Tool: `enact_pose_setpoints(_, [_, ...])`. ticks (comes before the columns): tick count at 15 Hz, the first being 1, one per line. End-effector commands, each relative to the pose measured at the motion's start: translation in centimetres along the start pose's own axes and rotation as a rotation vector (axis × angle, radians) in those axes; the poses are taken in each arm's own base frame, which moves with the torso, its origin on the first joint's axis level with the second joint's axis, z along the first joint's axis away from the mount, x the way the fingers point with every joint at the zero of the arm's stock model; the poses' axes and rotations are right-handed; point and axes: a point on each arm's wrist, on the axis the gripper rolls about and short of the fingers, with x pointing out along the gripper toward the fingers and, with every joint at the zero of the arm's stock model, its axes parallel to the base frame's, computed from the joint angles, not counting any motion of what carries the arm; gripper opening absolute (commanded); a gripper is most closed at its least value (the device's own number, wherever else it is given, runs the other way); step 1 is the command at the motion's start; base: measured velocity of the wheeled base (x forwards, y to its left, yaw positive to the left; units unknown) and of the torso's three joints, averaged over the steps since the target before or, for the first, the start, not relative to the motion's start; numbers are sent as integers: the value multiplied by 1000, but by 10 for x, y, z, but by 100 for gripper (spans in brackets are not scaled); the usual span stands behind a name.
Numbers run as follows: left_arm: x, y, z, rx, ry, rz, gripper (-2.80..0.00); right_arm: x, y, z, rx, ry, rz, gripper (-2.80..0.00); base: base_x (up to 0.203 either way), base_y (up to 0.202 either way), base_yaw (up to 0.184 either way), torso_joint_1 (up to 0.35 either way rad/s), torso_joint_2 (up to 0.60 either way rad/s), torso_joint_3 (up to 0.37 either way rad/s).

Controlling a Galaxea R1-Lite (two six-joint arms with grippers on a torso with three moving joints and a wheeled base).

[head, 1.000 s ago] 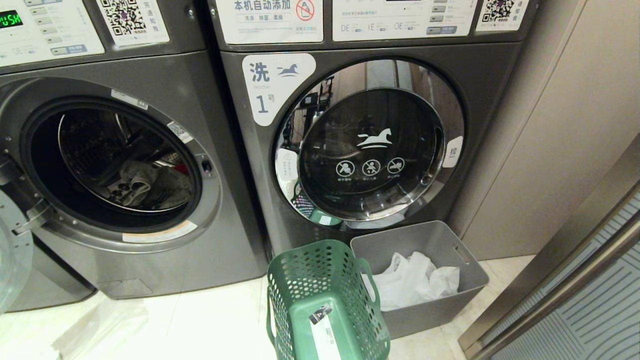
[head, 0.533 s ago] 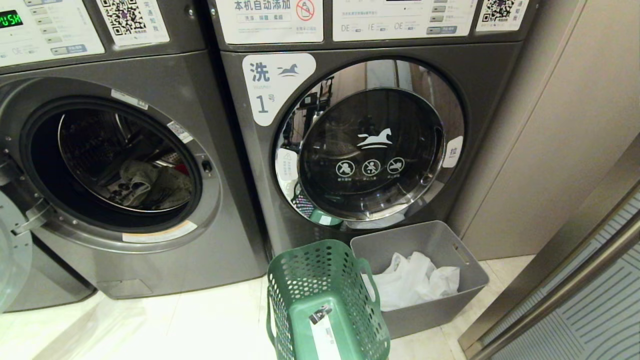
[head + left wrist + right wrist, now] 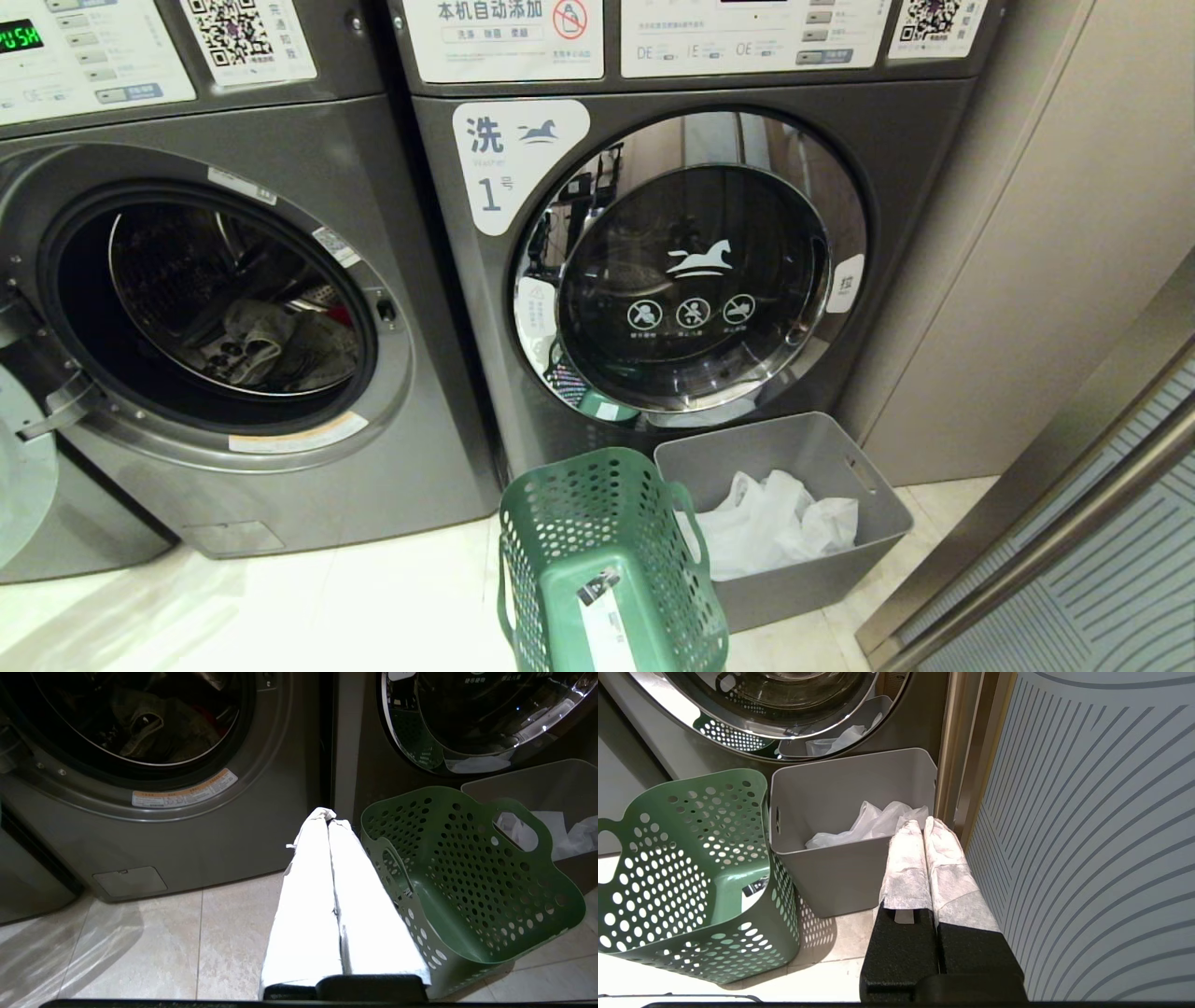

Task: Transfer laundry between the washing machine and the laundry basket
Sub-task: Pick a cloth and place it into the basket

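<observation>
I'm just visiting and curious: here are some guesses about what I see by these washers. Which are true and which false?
1. The open dark grey front-loading washing machine has crumpled garments in its drum. True.
2. The dark green perforated plastic laundry basket is full of clothes. False: no clothes show in it.
3. The solid grey plastic bin holds a crumpled white plastic bag. True.
4. The machine marked "1" has its round door open. False: its chrome-rimmed glass door is closed.
5. The left gripper holds a garment. False: its jaws are shut on nothing, beside the basket.
6. The right gripper has its jaws shut, near the bin. True.
</observation>
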Motion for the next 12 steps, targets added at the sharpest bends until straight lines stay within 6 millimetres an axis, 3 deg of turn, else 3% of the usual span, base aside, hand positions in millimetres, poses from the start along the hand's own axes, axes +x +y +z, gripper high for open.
enact_pose_setpoints(1, [-1,-1,-12,-2,2,3,-280,0,0,0,0,-1,0,-280,0,0,0,0,0,0])
enact_pose_setpoints(12, [-1,-1,-12,-14,0,-4,-280,0,0,0,0,-1,0,-280,0,0,0,0,0,0])
